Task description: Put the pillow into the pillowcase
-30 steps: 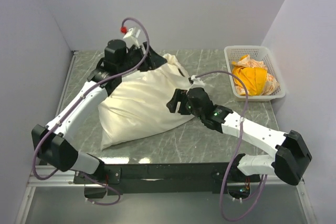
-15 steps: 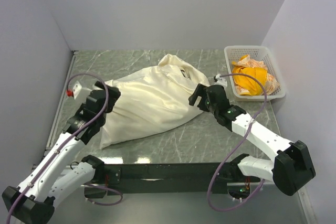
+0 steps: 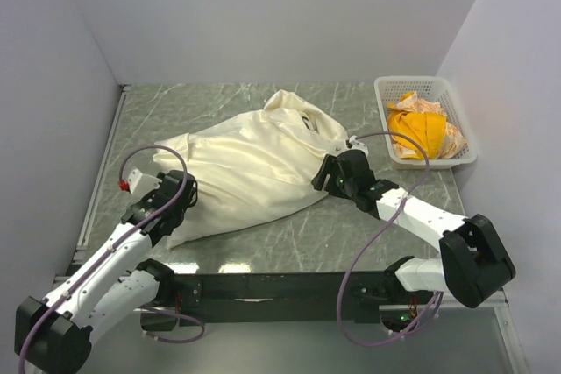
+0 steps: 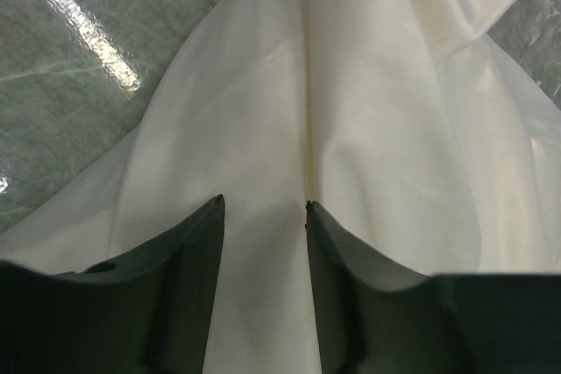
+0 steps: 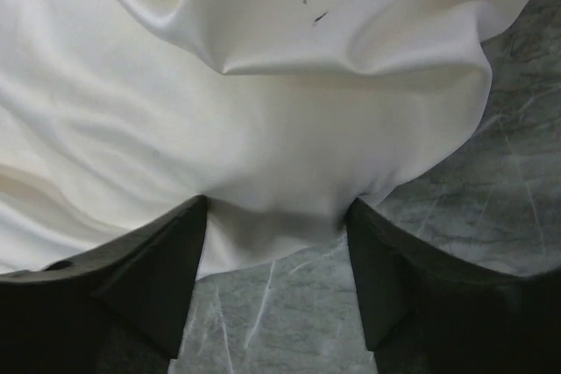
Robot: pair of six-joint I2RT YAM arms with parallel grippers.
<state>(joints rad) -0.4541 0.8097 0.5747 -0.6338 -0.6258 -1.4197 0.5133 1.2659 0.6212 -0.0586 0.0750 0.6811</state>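
The pillowcase [image 3: 237, 172] lies in the middle of the table as a plump cream bundle, with the pillow mostly inside it. A corner of the pillow [image 3: 294, 109], with small printed tags, sticks out at the far end. My left gripper [image 3: 180, 194] is at the bundle's near left corner. In the left wrist view, cream cloth [image 4: 351, 111] spreads out beneath the left gripper [image 4: 263, 206], whose jaws are still part open over it. My right gripper [image 3: 323, 174] is at the right edge. There the right gripper [image 5: 279, 203] is only starting to close at the edge of the pillowcase [image 5: 263, 129], its fingers still wide apart.
A white basket [image 3: 465, 142] holding an orange-yellow cloth [image 3: 421, 129] stands at the back right corner. Grey walls close in the table on the left, back and right. Bare marble [image 3: 351, 234] shows between the bundle and the near edge.
My left arm has swung from the bundle's far side to its near left corner. The right gripper shifted across to the right edge. Both jaws opened wide, then began to narrow over the cloth.
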